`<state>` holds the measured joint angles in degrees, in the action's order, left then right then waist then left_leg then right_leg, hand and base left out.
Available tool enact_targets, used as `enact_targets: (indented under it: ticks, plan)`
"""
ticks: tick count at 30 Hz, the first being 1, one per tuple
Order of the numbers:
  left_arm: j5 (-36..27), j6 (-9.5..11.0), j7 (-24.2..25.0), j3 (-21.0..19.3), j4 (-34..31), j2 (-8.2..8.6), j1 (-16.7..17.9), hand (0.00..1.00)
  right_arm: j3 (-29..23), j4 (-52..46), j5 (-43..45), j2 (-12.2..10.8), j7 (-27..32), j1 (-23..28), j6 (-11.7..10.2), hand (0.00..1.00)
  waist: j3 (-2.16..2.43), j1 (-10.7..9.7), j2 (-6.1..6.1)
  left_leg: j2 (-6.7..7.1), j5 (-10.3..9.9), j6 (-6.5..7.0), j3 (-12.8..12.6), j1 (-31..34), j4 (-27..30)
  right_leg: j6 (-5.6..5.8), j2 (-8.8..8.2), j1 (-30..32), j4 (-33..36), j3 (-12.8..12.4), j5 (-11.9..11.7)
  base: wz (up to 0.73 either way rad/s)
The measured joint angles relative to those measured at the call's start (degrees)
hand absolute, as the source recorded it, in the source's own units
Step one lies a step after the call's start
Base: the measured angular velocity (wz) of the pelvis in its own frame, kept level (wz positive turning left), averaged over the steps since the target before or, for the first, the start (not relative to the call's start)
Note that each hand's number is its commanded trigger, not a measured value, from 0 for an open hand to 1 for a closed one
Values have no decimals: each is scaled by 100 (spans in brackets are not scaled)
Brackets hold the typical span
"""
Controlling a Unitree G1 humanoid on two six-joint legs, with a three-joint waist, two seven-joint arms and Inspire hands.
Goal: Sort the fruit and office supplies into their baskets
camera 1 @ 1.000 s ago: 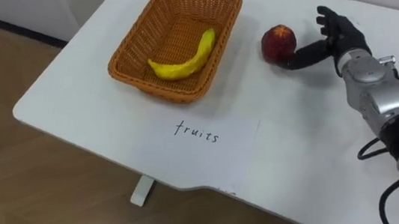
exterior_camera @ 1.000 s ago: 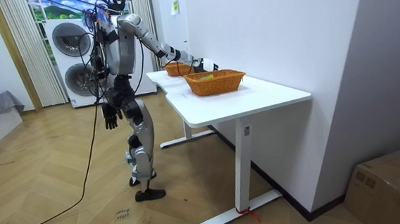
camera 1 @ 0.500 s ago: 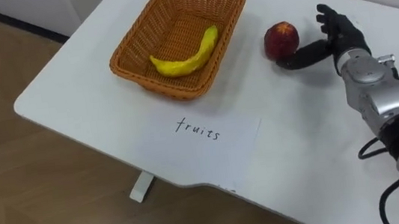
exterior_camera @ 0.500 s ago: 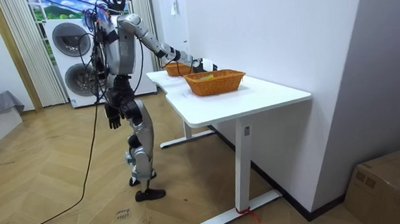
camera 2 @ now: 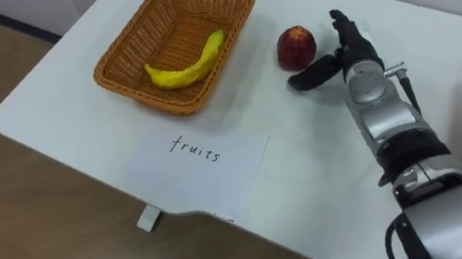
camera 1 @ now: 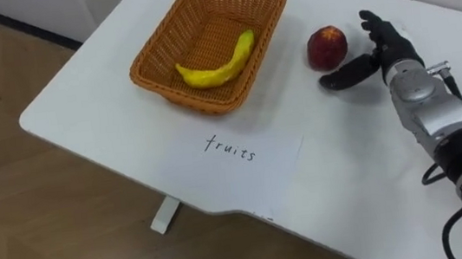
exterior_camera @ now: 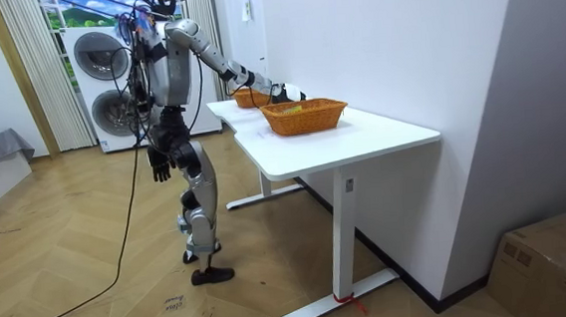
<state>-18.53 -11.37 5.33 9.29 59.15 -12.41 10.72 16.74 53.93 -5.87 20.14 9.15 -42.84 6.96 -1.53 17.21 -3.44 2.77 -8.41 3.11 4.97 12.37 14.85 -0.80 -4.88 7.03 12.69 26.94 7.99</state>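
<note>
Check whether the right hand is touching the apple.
Cannot tell. In the left eye view the thumb of the right hand lies close under the apple, with no clear gap or contact; its fingers stand clear beside it.

A room in a home is indicated. Behind the hanging left hand [exterior_camera: 160, 167], two stacked washing machines [exterior_camera: 103, 86] and long pale curtains [exterior_camera: 27, 71] are seen, and herringbone wood flooring [exterior_camera: 93, 292] is spread below it. A white desk [exterior_camera: 362, 138] is set beneath the right hand [camera 1: 389, 46]. To that hand's left a wicker basket [camera 1: 143, 59] and a handwritten paper label [camera 1: 233, 151] are laid out.
</note>
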Motion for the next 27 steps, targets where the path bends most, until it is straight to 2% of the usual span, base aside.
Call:
enact_targets:
  ticks: [8, 18, 27]
  plan:
    - [-2, 25, -45, 0, 5, -14, -103, 0, 5, 0, -13, -6, -57, -97, 16, 0, 15, 40, -74, -10, 24, -24, -4, 79, -2, -29, 1, 103, 8, -5, -18, 0]
    - [0, 8, -93, -8, 62, -18, -115, 0, 5, -15, -12, -81, -80, -109, 66, 0, 14, 60, -176, -13, 25, -27, -5, 87, -4, -31, 13, 111, 5, -10, -19, 0]
    - [2, -40, -128, -14, 55, -17, -93, 0, -2, -271, 308, -296, -63, -108, 207, 0, 12, 73, -159, -21, 25, -30, -11, 107, 2, -38, 39, 131, -2, -16, -23, 0]
